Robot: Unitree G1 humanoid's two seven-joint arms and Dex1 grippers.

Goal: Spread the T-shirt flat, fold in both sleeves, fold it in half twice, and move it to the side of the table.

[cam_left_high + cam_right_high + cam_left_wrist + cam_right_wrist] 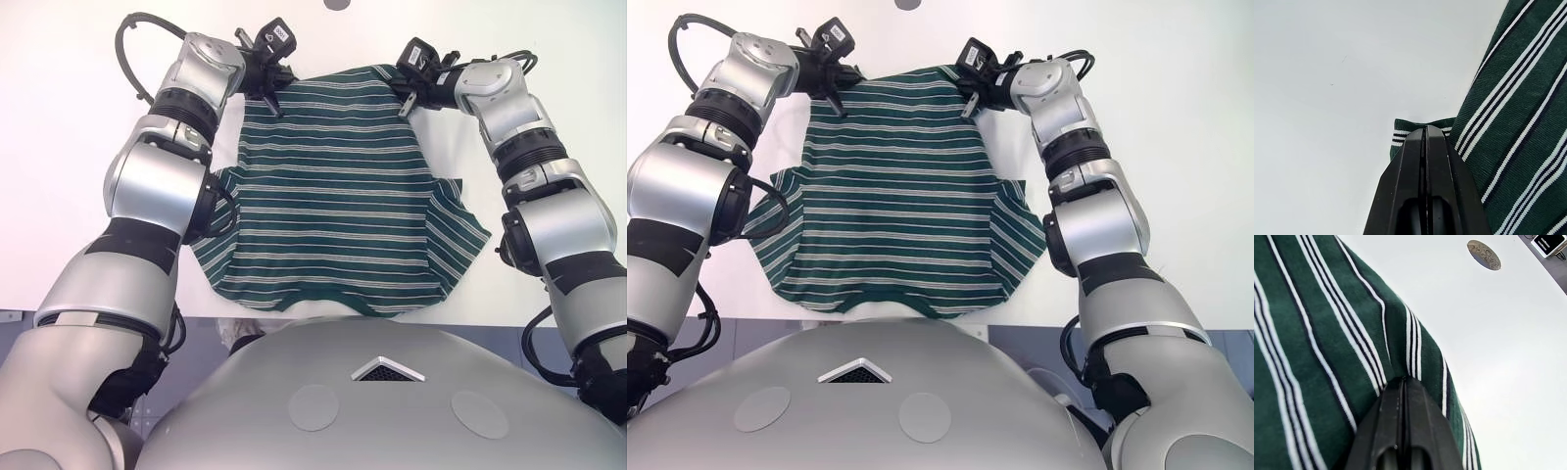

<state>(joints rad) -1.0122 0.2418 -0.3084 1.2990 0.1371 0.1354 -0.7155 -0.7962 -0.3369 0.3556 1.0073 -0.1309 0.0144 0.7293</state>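
I am at the first step, spreading. The T-shirt (333, 196) lies open across the middle of the frame on the white table (59, 147), its near edge at the table edge in the lower part of the frame. My left jaws are closed tight on its far corner at the upper left, and my right jaws are closed on the matching far corner at the upper right, with striped cloth bunched at their tips. The body looks nearly flat between the two grips. The left sleeve (220, 211) and right sleeve (460, 230) both stick out to the sides, the right one rumpled. I judge nothing is folded yet: both sleeve folds, the two halvings and the move to the side remain
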